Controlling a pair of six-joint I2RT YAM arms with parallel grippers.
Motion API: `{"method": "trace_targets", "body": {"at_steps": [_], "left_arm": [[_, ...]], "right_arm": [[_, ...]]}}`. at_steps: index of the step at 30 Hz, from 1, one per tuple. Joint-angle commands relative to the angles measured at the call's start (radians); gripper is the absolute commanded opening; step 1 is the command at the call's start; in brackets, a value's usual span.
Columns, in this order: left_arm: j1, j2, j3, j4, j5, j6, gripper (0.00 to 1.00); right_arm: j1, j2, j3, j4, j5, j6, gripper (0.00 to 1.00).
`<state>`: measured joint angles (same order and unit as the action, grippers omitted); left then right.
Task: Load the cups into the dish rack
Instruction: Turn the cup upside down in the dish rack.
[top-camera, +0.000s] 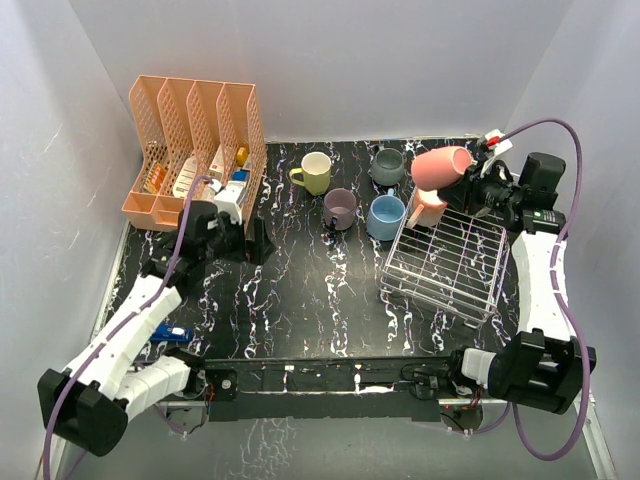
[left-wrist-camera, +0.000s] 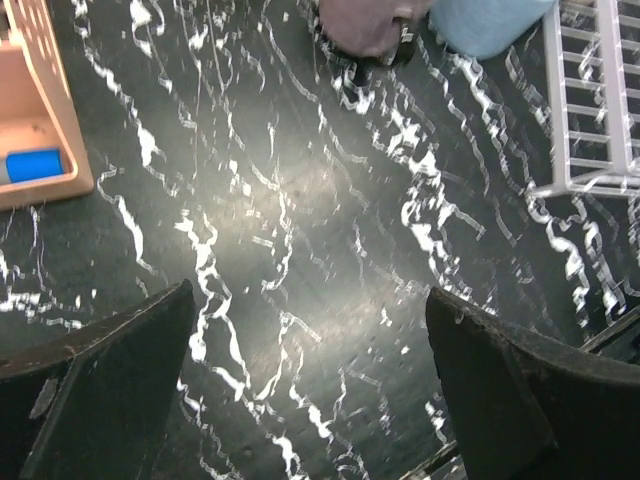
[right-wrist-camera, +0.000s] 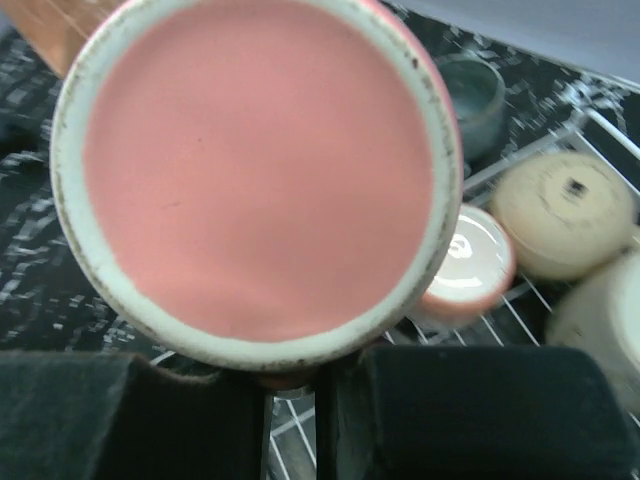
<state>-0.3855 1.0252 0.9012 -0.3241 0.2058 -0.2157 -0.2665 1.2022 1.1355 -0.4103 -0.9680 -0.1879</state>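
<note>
Black marbled table (top-camera: 300, 310) fills the top view. I read the left gripper (top-camera: 245, 244) well above the table at the left, just beside the peach organizer (top-camera: 190, 140). Its jaws are spread wide with nothing between them. The right gripper (top-camera: 468, 186) sits at the far right, clamped on a pink mug (top-camera: 441, 167). It holds that mug tipped on its side above the far left corner of the dish rack (top-camera: 450, 265). A second pink mug (top-camera: 428, 208) sits under it at that corner. Left of the rack, four mugs stand on the table: the yellow-green mug (top-camera: 314, 172), grey mug (top-camera: 388, 167), mauve mug (top-camera: 340, 208) and light blue mug (top-camera: 386, 217). The light blue mug is just beside the rack.

Left wrist view: both fingers (left-wrist-camera: 110, 390) stand far apart over bare table. The mauve mug (left-wrist-camera: 365, 25) and light blue mug (left-wrist-camera: 485, 22) show at the far edge. The rack's corner (left-wrist-camera: 590, 110) is at the right. The organizer (left-wrist-camera: 35, 120) is at the left, with a blue item (left-wrist-camera: 33, 165) in it.

Right wrist view: the pink mug's base (right-wrist-camera: 255, 175) fills most of the frame. The fingers (right-wrist-camera: 100, 420) are nearly together below it, pinching a part of that mug. Beyond, inside the rack (right-wrist-camera: 520, 310), I see the second pink mug (right-wrist-camera: 465, 265) and two cream mugs (right-wrist-camera: 565, 210). The grey mug (right-wrist-camera: 475, 90) stands on the table past the rack.
</note>
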Motion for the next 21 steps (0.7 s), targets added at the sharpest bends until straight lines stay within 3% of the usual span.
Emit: {"method": "trace_targets", "body": {"at_steps": [1, 4, 21], "left_arm": [[0.001, -0.132, -0.118, 0.034, -0.010, 0.085, 0.97], [0.002, -0.194, -0.201, 0.114, 0.014, 0.079, 0.97], [0.002, -0.293, -0.241, 0.093, -0.094, 0.090, 0.97]], "right_arm": [[-0.032, -0.058, 0.054, -0.089, 0.212, -0.211, 0.08], [-0.060, -0.058, 0.048, -0.135, 0.271, -0.260, 0.08], [-0.105, -0.035, -0.140, -0.047, 0.497, -0.331, 0.08]]}}
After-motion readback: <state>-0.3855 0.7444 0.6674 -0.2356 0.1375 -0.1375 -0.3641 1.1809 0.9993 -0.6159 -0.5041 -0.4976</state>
